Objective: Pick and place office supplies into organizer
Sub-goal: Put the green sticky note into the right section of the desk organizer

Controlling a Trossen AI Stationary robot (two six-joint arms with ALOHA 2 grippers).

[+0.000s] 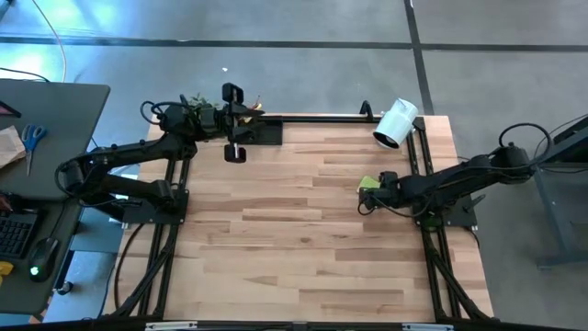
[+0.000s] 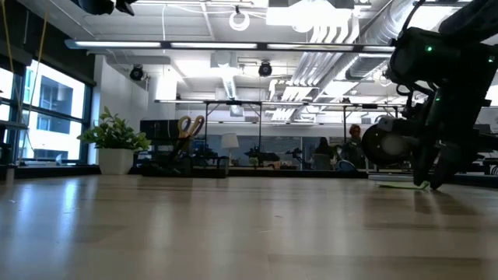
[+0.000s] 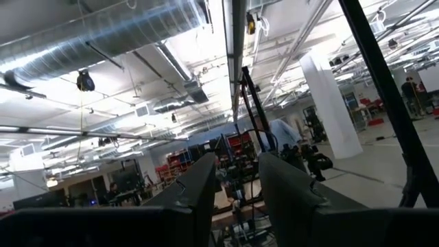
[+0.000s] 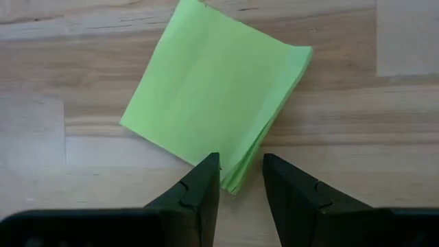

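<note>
Right wrist view showed the right hand (image 4: 241,180), fingers slightly apart and empty, poised over one corner of the lime-green sticky-note pad (image 4: 214,96), which lay flat on the surface (image 4: 55,82). Closing there could peel off loose sheets. The left hand (image 3: 234,192), fingers narrowly apart, hung raised near the organizer (image 1: 262,131).

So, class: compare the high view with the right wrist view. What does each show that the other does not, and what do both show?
Only the high view shows the whole table, the left gripper raised near the black organizer at the far edge, and the white cylinder.

Only the right wrist view shows the sticky-note pad's full square shape and stacked sheets, with a corner lying in the gap between the right gripper's open fingers.

Both show the lime-green sticky-note pad and the right gripper over it.
</note>
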